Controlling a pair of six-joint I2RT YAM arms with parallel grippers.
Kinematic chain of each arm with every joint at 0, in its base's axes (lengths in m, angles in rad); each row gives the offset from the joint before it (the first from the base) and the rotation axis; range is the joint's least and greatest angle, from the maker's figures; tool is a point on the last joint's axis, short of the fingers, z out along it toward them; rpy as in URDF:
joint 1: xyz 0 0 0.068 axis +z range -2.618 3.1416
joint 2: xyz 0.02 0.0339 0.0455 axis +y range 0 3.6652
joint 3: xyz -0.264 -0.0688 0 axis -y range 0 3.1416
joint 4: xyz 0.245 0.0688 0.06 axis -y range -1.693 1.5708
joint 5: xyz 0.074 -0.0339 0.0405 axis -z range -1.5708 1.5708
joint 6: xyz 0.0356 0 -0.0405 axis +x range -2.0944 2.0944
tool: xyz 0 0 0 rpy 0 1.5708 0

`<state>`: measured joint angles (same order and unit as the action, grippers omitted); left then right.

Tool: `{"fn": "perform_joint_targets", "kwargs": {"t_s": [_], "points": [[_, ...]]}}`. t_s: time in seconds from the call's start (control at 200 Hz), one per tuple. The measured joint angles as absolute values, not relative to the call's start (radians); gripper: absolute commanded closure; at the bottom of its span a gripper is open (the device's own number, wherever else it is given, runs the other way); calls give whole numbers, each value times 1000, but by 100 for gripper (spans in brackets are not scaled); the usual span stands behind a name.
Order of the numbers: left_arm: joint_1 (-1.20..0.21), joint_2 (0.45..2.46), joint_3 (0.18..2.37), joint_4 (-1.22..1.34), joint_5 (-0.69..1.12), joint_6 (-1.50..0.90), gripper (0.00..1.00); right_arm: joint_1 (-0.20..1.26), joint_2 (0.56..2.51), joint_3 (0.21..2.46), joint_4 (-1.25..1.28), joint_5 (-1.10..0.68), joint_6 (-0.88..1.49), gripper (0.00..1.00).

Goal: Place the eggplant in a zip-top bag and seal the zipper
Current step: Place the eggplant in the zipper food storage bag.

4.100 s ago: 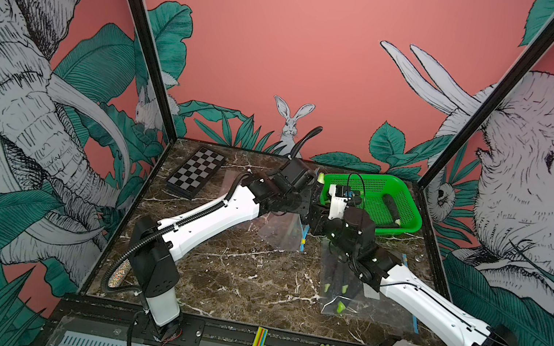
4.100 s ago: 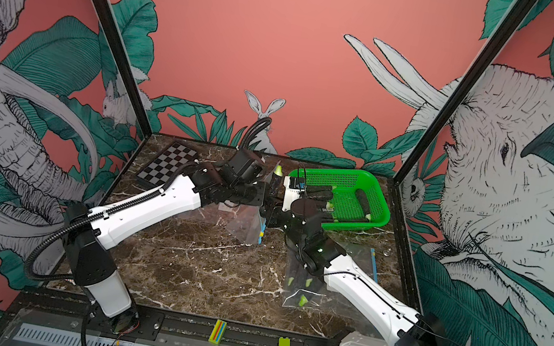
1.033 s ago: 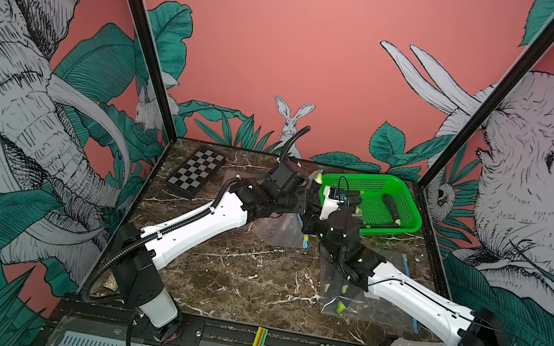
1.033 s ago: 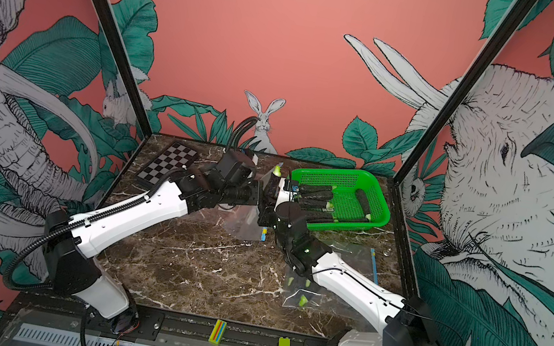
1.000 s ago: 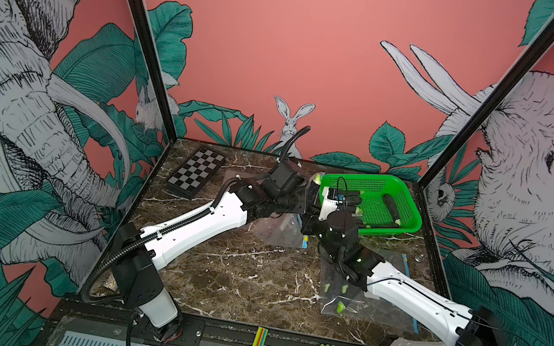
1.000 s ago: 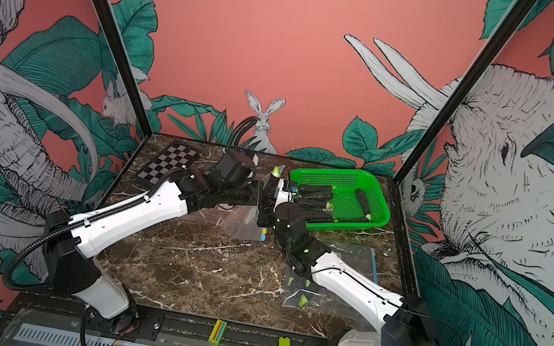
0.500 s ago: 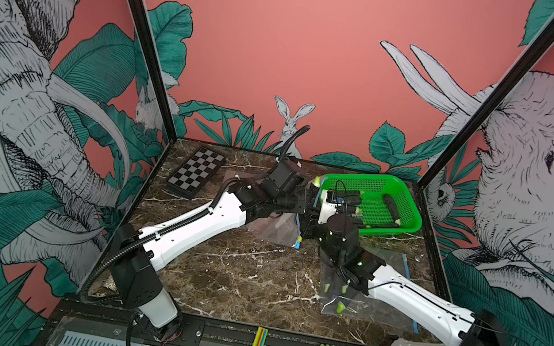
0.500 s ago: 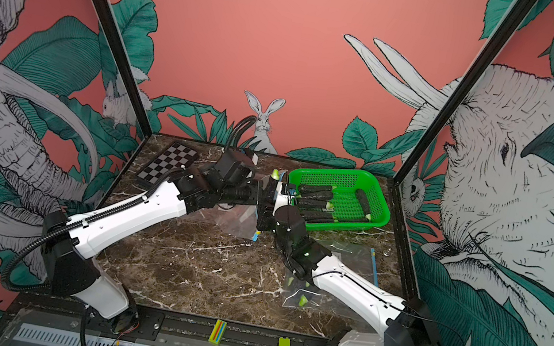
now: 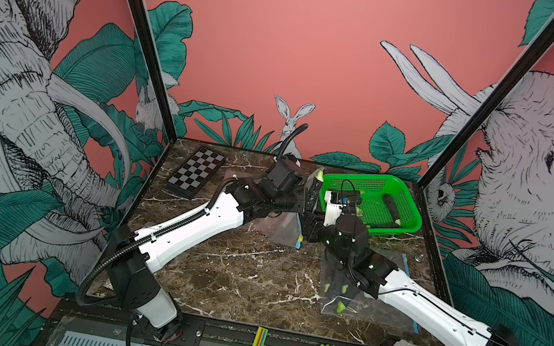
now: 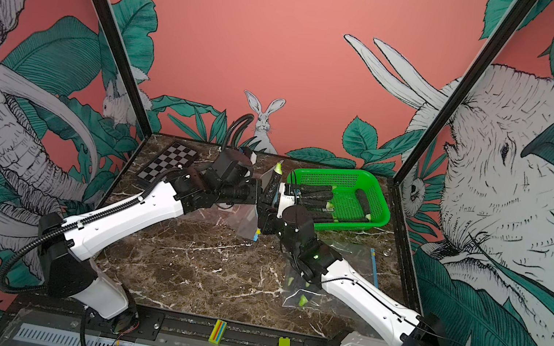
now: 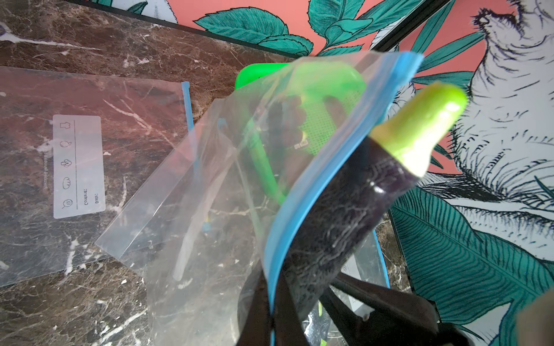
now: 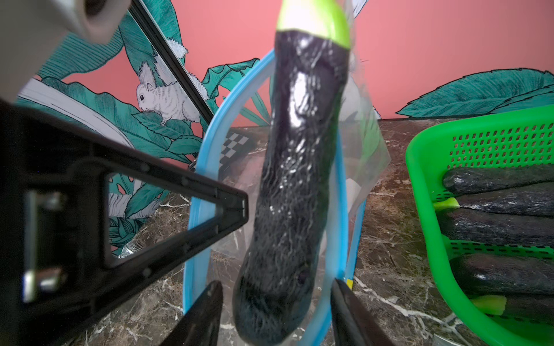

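A dark purple eggplant (image 12: 299, 179) with a green stem stands upright in the mouth of a clear zip-top bag (image 11: 209, 194), stem end sticking out above the blue zipper rim (image 12: 204, 167). My left gripper (image 11: 271, 299) is shut on that rim and holds the bag up off the table. My right gripper (image 12: 274, 299) is open, its fingers (image 12: 207, 311) on either side of the eggplant's lower end with a gap on each side. In both top views the eggplant (image 9: 312, 192) (image 10: 271, 182) rises between the two wrists by the basket; the bag (image 9: 281, 226) (image 10: 240, 219) hangs below.
A green basket (image 9: 407, 208) at the back right holds several more eggplants. A checkerboard (image 9: 194, 176) lies at the back left. A filled bag (image 9: 339, 292) lies under my right arm, and an empty flat bag (image 11: 75, 149) lies on the marble.
My right gripper's jaws have spread apart and let go of the eggplant, which now rests in the bag mouth. The left gripper has kept its hold on the rim.
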<state>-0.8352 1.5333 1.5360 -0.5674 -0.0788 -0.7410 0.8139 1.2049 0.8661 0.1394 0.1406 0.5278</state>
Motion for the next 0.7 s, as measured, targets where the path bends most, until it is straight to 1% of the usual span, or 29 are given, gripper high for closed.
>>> {"fn": "perform_joint_targets", "kwargs": {"t_s": [0.11,0.19,0.39,0.48,0.585,0.7], "points": [[-835,1521,1535,-566,-79,-741,100,780,1169,866,134,89,532,44],[-835,1516,1535,-564,-80,-741,100,747,1138,866,120,44,536,47],[-835,1514,1534,-562,-83,-741,100,684,1091,866,64,-53,539,48],[-835,1514,1534,-562,-84,-741,100,662,1083,866,33,-85,542,54],[-835,1514,1534,-562,-86,-741,100,639,1089,867,9,-126,547,64],[-835,1514,1534,-562,-87,-741,100,624,1126,875,1,-176,555,69]]}}
